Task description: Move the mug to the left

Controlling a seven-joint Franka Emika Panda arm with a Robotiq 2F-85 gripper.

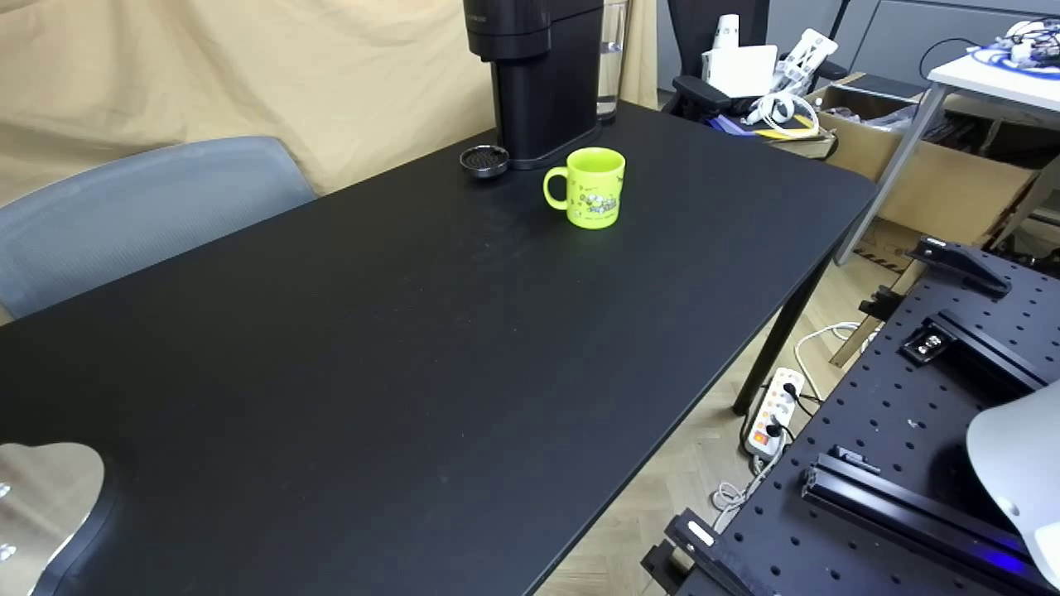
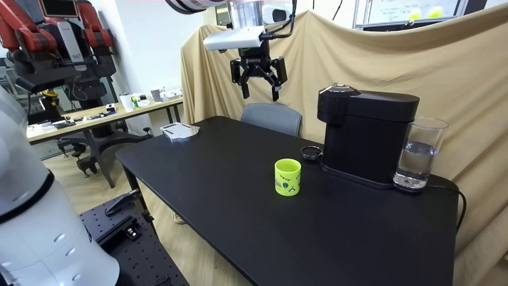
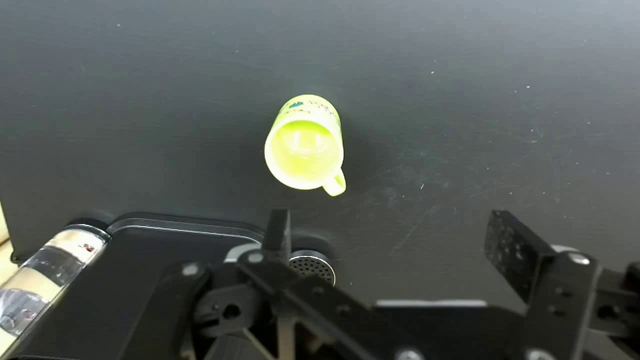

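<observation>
The lime-green mug (image 1: 593, 192) stands upright on the black table, with printed pictures on its side and a loop handle. It also stands in an exterior view (image 2: 287, 178), where the handle is hidden. In the wrist view the mug (image 3: 304, 152) is seen from above, its inside bare and its handle toward the gripper side. My gripper (image 2: 260, 95) hangs high above the table, apart from the mug, with its fingers spread. In the wrist view the gripper (image 3: 389, 222) is open with nothing between its fingers.
A black coffee machine (image 2: 365, 139) with a small round drip tray (image 2: 311, 152) stands beside the mug at the table's back edge. A clear tank of water (image 2: 418, 159) adjoins the machine. A shiny metal plate (image 2: 179, 131) lies at the table's far end. A chair (image 1: 149, 215) stands behind the table.
</observation>
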